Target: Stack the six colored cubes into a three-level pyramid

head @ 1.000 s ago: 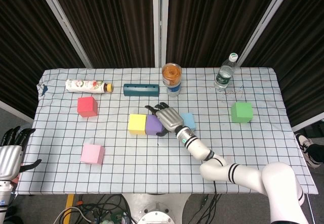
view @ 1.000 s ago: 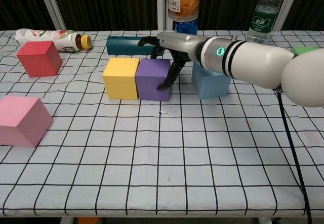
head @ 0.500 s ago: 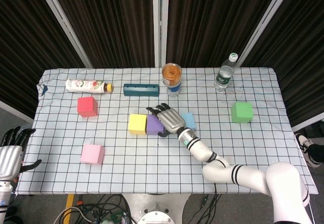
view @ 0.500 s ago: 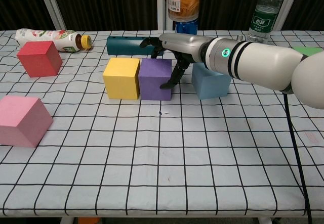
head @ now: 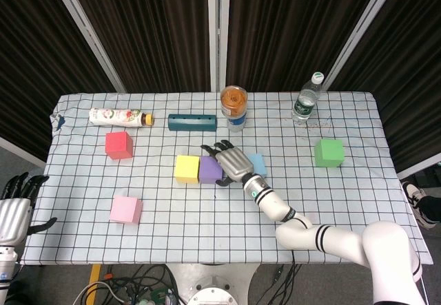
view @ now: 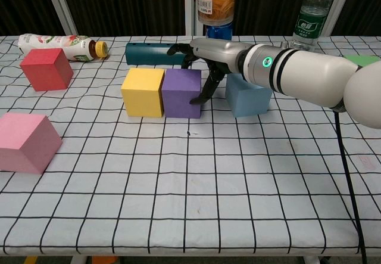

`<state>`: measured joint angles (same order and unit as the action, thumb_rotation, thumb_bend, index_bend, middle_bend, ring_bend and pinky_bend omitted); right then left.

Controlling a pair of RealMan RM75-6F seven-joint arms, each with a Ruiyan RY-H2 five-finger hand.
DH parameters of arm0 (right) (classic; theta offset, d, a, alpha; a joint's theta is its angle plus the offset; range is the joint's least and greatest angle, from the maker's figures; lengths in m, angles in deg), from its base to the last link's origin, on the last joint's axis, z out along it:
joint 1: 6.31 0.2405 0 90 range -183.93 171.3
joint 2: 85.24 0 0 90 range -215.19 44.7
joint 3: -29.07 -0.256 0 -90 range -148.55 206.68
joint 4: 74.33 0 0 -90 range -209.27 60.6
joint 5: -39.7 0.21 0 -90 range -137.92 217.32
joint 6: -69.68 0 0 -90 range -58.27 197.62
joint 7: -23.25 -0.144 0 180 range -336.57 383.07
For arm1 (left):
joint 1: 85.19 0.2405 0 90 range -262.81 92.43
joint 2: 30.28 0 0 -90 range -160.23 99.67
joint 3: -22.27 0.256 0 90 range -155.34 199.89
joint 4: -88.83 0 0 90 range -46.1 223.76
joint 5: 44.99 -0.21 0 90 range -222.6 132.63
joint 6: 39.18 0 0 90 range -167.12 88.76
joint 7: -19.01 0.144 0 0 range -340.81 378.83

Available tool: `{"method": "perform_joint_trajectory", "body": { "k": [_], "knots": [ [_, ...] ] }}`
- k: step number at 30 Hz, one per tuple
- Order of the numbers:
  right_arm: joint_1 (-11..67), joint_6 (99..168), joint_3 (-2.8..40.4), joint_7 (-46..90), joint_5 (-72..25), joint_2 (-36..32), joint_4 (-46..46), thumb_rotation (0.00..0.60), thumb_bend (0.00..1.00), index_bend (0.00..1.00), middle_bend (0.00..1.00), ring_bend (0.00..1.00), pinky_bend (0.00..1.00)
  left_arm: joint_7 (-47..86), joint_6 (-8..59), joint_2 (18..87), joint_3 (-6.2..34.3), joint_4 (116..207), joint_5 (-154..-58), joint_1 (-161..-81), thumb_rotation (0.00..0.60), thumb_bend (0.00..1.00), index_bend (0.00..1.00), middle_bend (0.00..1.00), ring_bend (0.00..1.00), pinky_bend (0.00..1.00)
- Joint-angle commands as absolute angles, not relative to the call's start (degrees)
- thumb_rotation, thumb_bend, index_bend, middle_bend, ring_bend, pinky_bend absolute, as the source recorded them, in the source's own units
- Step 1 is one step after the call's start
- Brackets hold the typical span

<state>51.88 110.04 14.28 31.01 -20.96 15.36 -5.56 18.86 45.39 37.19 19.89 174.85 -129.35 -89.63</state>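
I count six cubes on the counter [head: 344, 208], none stacked: red cube [head: 118, 144], pink cube [head: 125, 210], yellow cube [head: 187, 169], purple cube [head: 209, 170], blue cube [head: 257, 164], green cube [head: 329, 152]. My right hand [head: 230, 163] rests fingers on purple mid-counter; left hand [head: 14, 212] hangs spread off the left edge.

1. The head view looks steeply down from high above the near edge of the worktop [head: 83, 233], facing the dark curtains behind the far edge. It stands far enough back to take in all four edges.
2. The chest view sits low, just above the near edge, and looks down at a slant across the worktop [view: 178, 216] toward the far edge, much nearer to things.
3. Both views share the middle and far part of the worktop; the low view cuts off the right corners.
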Motion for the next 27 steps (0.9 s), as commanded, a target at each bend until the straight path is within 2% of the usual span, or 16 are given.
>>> {"method": "perform_joint_trajectory", "body": {
  "k": [1, 27],
  "knots": [
    [52.0, 110.22, 14.17, 31.1, -21.04, 15.52, -5.76, 0.6, 0.15, 0.0, 0.33, 0.08, 0.01, 18.8, 45.25, 37.14, 19.92, 174.88, -129.24, -89.62, 0.6, 0.0, 0.15, 0.14, 0.05, 0.08],
    [52.36, 109.48, 14.06, 30.31, -20.93, 16.04, -6.04, 0.6, 0.15, 0.0, 0.33, 0.08, 0.0, 18.67, 44.83, 37.1, 20.0, 174.84, -129.15, -89.75, 0.6, 0.0, 0.15, 0.14, 0.05, 0.08]
  ]
}}
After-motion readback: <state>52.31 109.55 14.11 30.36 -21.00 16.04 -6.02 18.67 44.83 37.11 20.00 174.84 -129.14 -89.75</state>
